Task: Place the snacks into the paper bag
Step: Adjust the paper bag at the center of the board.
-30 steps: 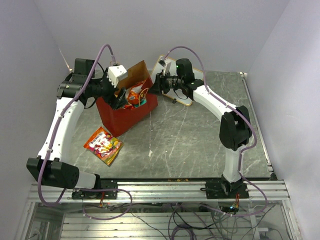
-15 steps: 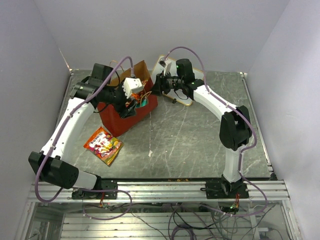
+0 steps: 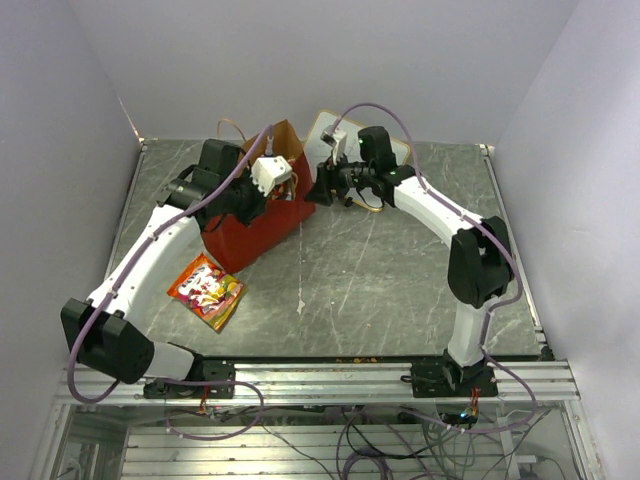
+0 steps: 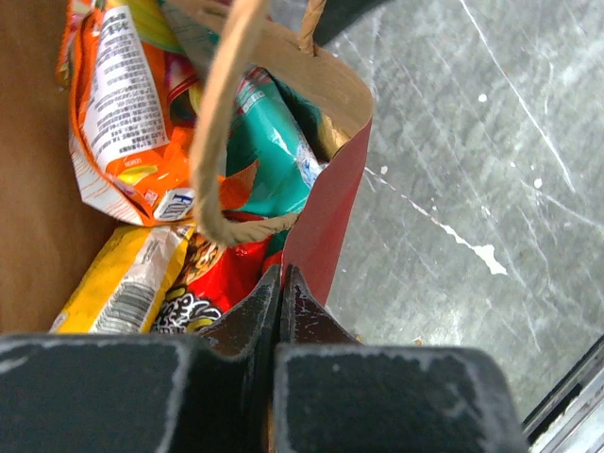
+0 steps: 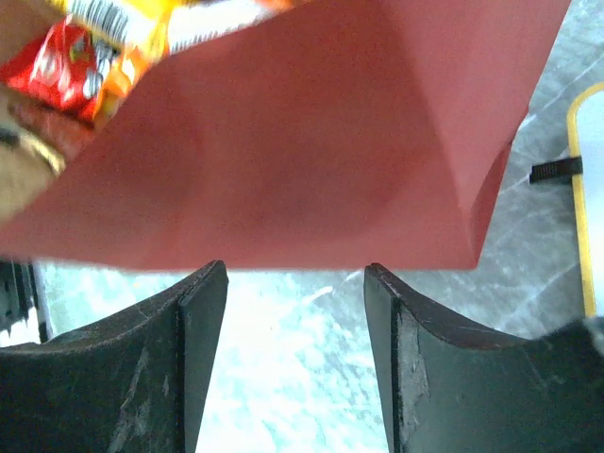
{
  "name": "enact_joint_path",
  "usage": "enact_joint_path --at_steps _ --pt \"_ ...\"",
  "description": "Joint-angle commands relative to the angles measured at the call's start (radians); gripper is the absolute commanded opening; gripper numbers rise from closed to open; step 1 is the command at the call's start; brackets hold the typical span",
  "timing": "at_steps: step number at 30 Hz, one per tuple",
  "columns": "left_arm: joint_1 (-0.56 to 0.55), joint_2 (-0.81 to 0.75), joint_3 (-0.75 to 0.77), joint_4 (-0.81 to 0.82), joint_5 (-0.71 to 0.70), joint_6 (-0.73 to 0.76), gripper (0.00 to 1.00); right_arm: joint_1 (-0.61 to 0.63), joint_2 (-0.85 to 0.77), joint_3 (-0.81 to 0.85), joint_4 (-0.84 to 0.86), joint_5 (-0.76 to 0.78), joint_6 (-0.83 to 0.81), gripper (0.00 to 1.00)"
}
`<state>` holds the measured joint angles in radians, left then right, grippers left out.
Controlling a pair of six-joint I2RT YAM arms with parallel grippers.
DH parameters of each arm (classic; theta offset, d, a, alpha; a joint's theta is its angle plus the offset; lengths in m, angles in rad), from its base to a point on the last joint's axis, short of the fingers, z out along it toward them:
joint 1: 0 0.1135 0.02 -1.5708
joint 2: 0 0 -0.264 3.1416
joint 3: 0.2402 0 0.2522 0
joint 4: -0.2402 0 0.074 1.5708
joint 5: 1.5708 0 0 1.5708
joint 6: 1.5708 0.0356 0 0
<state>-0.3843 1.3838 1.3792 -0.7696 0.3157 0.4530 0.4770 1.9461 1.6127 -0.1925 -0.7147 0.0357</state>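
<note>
The red paper bag [image 3: 250,232] stands at the back left of the table, leaning, with several snacks inside. In the left wrist view I see an orange packet [image 4: 123,104], a teal packet [image 4: 269,156], a yellow one [image 4: 123,283] and a red one [image 4: 222,278]. My left gripper [image 3: 277,186] [image 4: 280,274] is shut on the bag's red wall [image 4: 326,217] at its rim, below a loop handle [image 4: 222,123]. My right gripper [image 3: 313,190] [image 5: 295,274] stands open just outside the bag's red side [image 5: 311,142]. One more orange snack packet [image 3: 207,291] lies flat on the table.
A white board with a yellow rim [image 3: 325,130] [image 5: 578,208] lies behind the right gripper, at the back of the table. Grey walls close in the left, back and right sides. The arms' bases sit on the metal rail [image 3: 330,380] at the near edge.
My left gripper moved right across the bag's mouth to its rim and shut there. My right gripper's jaws opened wider and its wrist shifted slightly. The bag leans as before.
</note>
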Motion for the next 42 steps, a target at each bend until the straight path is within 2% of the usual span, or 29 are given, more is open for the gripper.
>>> enact_joint_path --at_steps 1,6,11,15,19,29,31,40,42 --pt "0.003 -0.064 -0.032 0.153 -0.109 -0.173 0.07 -0.007 -0.116 -0.112 0.009 -0.039 -0.169 0.60" --pt "0.019 -0.082 -0.046 0.156 -0.133 -0.267 0.07 0.073 -0.137 -0.206 0.061 -0.057 -0.222 0.60" --pt "0.039 -0.103 -0.070 0.148 -0.074 -0.303 0.07 0.133 -0.030 -0.098 0.073 -0.027 -0.154 0.55" --pt "0.080 -0.122 -0.096 0.154 -0.019 -0.334 0.07 0.137 0.067 -0.002 0.113 -0.026 -0.049 0.51" --pt "0.093 -0.121 -0.110 0.144 0.036 -0.326 0.07 0.135 0.139 0.026 0.160 -0.032 0.043 0.49" --pt "0.093 -0.086 -0.081 0.107 0.117 -0.294 0.08 0.132 0.107 -0.019 0.203 -0.079 0.067 0.48" --pt "0.093 -0.089 -0.073 0.104 0.121 -0.286 0.16 0.130 0.092 -0.039 0.219 -0.102 0.071 0.48" --pt "0.094 -0.149 0.004 0.019 0.054 -0.208 0.63 0.127 0.029 -0.137 0.296 -0.175 0.110 0.48" --pt "0.095 -0.169 0.012 -0.005 0.026 -0.193 0.68 0.128 0.012 -0.153 0.291 -0.187 0.097 0.48"
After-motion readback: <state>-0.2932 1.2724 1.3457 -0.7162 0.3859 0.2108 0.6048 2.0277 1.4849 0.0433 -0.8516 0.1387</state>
